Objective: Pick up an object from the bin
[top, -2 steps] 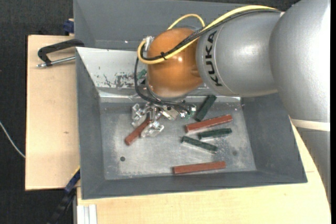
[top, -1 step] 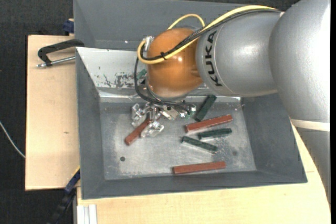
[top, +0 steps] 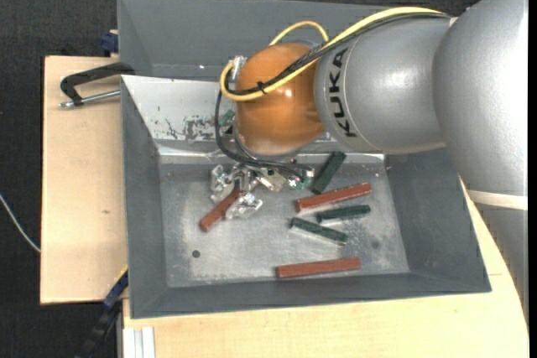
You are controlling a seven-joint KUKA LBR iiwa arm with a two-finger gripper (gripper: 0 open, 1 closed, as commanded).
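Down-left of my pincer [top: 242,187] lies a short red-brown stick [top: 216,214], its upper end right at the pincer. I cannot tell whether the pincer is open or closed. To its right lie dark green sticks [top: 319,230] and longer red-brown sticks [top: 319,268]. The arm [top: 394,88] reads "KUKA".

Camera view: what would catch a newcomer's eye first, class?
The bulky grey arm with its orange cover reaches in from the right, across the bin's upper half. Its gripper sits over a red-brown stick left of centre; other red-brown sticks and dark green sticks lie scattered to the right.
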